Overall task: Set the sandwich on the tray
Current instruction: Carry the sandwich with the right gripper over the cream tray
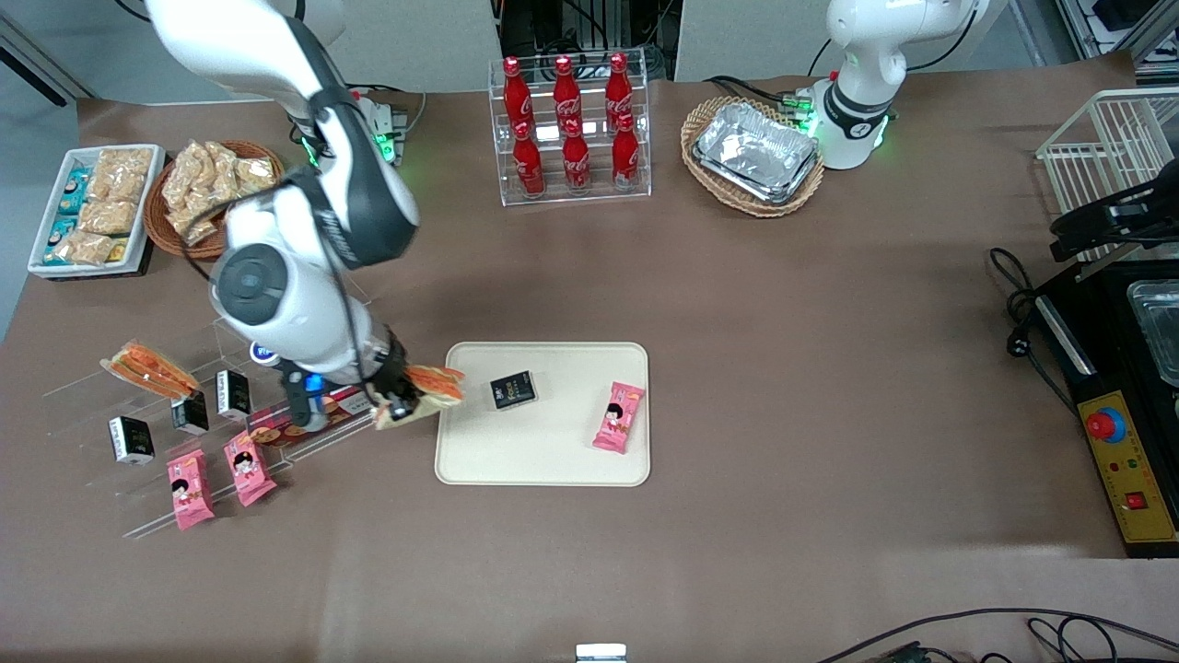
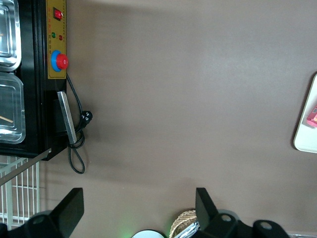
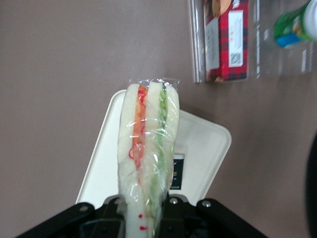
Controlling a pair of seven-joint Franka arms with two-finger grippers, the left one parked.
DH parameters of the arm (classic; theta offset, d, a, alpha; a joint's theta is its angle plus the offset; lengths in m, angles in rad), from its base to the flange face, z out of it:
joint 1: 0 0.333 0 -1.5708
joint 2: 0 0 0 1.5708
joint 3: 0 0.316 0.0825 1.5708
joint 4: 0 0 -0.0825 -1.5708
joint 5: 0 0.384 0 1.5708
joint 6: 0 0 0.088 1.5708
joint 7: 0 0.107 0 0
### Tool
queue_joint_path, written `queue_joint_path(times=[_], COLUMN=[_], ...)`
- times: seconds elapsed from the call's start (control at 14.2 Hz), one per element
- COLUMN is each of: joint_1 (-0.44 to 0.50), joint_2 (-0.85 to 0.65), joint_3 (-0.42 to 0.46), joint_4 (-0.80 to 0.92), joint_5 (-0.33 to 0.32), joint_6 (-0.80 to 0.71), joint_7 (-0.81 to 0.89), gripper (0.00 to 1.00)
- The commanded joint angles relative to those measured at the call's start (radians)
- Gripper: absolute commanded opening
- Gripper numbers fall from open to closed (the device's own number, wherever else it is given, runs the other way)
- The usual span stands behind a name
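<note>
My right gripper (image 1: 398,401) is shut on the sandwich (image 1: 431,389), a clear-wrapped wedge with pale bread and orange and green filling, and holds it in the air by the edge of the tray that faces the working arm's end of the table. In the right wrist view the sandwich (image 3: 147,153) stands edge-on between the gripper's (image 3: 144,218) jaws, above the tray (image 3: 203,148). The cream-beige tray (image 1: 543,451) lies flat mid-table and holds a small black pack (image 1: 512,389) and a pink snack pack (image 1: 619,416).
A clear stepped display rack (image 1: 138,442) toward the working arm's end holds a second wrapped sandwich (image 1: 150,369), black packs, pink packs and a red box (image 3: 226,39). Cola bottles (image 1: 569,124), a foil-tray basket (image 1: 753,155) and a snack basket (image 1: 210,189) stand farther from the camera.
</note>
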Motion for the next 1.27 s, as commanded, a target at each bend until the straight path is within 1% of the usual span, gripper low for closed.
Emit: queue_joint_path(times=[0.0,0.21,0.42,0.56,0.84,0.91,0.98,1.06,1.2], joint_1=[0.050,0.082,0.083,0.080,0.083,0.092,0.097,0.112,0.120], joint_2=[0.082,0.188,0.271,0.329,0.363,0.374,0.386,0.398,0.429], joint_3=[-0.011,-0.011,-0.009,-0.011,-0.008,0.006,0.009,0.009,0.009], joint_4=[0.017,0.059,0.119,0.177,0.196,0.199,0.201,0.205,0.213], joint_5=[-0.006,-0.005,0.000,0.028,0.031,0.028,0.028,0.028,0.028], joint_6=[0.109,0.190,0.223,0.241,0.324,0.344,0.353,0.358,0.399], joint_7=[0.134,0.269,0.342,0.436,0.490,0.516,0.536,0.545,0.560], gripper=[0.09,0.09,0.09,0.09,0.09,0.09,0.10,0.14,0.15])
